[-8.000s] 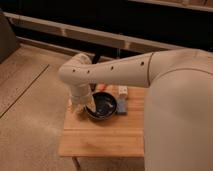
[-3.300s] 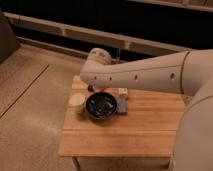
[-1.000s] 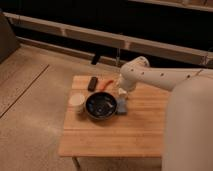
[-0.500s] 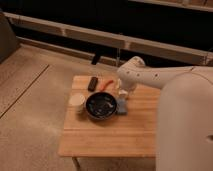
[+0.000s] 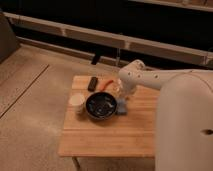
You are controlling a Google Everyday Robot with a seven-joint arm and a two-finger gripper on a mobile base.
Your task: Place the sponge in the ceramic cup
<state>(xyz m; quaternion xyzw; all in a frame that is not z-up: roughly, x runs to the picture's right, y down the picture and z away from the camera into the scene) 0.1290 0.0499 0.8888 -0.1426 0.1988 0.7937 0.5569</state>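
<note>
The sponge (image 5: 121, 106) lies flat on the wooden table (image 5: 110, 135), touching the right side of the dark bowl (image 5: 101, 116). The gripper (image 5: 121, 94) hangs just above it with its jaws spread wide and nothing in them. The cup (image 5: 76, 101) stands upright just left of the bowl. A black bar (image 5: 93, 83) and an orange object (image 5: 106, 83) lie near the far edge.

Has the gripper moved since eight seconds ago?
Yes. The gripper has crossed from the ceramic cup side of the dark bowl to the opposite side, and now hangs just over the sponge.
</note>
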